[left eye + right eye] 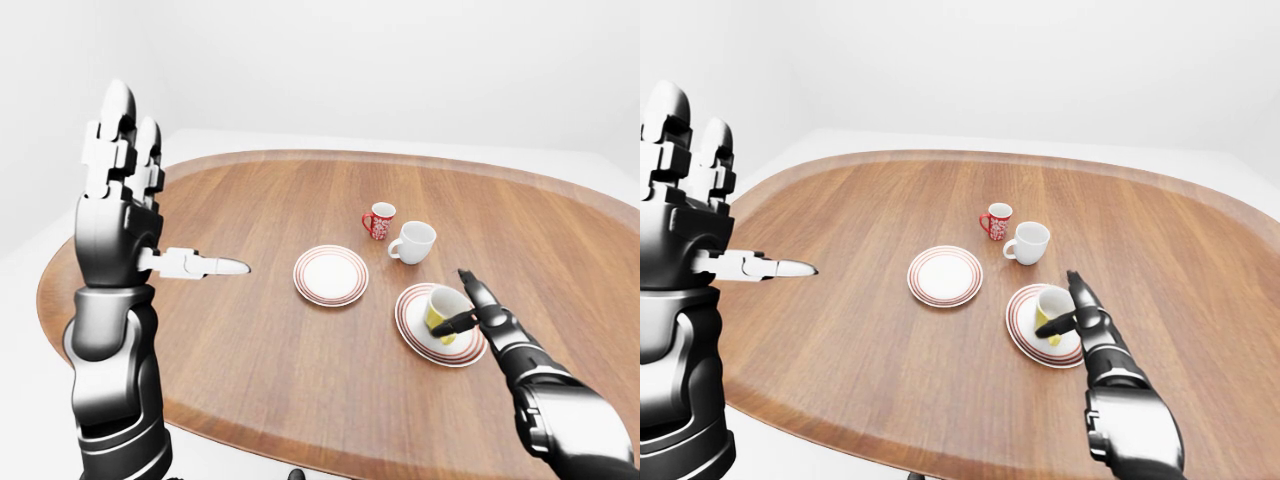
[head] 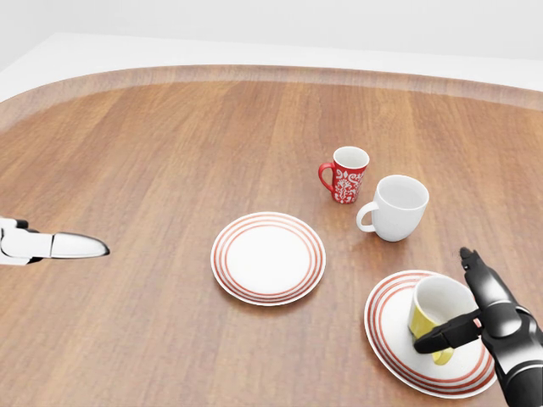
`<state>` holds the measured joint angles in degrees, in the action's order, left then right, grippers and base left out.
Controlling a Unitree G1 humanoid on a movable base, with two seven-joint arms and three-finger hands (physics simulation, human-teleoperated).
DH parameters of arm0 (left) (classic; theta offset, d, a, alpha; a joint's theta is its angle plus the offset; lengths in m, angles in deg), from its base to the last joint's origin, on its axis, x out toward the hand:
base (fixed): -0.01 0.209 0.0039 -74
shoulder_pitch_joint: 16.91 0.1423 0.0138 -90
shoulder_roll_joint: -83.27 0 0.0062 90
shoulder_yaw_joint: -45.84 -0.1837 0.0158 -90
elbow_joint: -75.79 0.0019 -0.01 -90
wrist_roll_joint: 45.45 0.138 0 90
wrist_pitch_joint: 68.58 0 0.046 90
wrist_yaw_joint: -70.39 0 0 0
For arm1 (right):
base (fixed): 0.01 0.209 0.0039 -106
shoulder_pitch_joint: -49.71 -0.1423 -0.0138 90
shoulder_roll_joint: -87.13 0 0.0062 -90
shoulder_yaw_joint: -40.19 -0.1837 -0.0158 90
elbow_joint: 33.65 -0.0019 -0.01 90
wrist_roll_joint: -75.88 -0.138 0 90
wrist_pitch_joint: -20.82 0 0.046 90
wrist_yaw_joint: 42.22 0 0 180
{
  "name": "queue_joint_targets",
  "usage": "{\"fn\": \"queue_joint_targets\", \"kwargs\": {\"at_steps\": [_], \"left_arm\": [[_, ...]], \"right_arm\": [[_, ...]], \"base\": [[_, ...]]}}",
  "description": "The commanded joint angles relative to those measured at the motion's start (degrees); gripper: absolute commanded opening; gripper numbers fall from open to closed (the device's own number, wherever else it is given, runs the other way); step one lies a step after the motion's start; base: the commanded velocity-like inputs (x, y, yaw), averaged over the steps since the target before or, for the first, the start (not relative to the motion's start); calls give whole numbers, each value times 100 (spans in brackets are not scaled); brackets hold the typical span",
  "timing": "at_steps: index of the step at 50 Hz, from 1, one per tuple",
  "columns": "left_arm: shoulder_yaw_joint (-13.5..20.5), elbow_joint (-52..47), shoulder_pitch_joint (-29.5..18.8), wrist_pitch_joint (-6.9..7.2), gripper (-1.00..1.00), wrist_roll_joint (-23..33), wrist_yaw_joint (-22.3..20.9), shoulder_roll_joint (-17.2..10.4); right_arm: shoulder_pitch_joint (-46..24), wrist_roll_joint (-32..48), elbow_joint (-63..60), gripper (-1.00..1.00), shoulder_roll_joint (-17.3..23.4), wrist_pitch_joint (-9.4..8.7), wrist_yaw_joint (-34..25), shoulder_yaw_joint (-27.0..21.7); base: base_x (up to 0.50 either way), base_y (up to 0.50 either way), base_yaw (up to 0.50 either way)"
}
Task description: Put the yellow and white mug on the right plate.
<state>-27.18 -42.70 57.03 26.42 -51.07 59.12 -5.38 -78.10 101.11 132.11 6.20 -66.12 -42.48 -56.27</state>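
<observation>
Beyond head view's left edge: raised left hand, fingers spread.

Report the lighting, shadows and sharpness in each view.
Head view: flat, even light, everything sharp, only faint soft shadows under the plates and mugs. Left-eye view: wide-angle, the raised left hand looms large, its glossy black casing carries highlights. Right-eye view: same even light, no glare on the table.

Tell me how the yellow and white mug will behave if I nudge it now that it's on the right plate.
The yellow and white mug looks rigid and glazed, so probably slippery against the open right hand. It seems tilted on the right plate, so a nudge might tip or roll it. The plate's smooth surface likely lets it slide.
</observation>
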Motion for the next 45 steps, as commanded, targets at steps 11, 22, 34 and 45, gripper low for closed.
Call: {"fn": "queue_joint_targets", "kwargs": {"at_steps": [11, 22, 34, 45], "left_arm": [[6, -33, 1, 0, 100, -21, 9, 1], [7, -49, 6, 0, 100, -28, 14, 0], [8, -95, -2, 0, 100, -32, 17, -1], [10, -230, -16, 0, 100, -56, 18, 5]], "right_arm": [[0, -359, -13, 100, 17, -31, -298, -110], [-122, -445, -137, 100, 132, -29, -369, -107], [-330, -380, -558, 100, 375, -102, -418, -89], [121, -328, -2521, 100, 352, -807, -894, -236]], "base": [[0, 0, 0], [0, 0, 0], [0, 0, 0], [0, 0, 0]]}}
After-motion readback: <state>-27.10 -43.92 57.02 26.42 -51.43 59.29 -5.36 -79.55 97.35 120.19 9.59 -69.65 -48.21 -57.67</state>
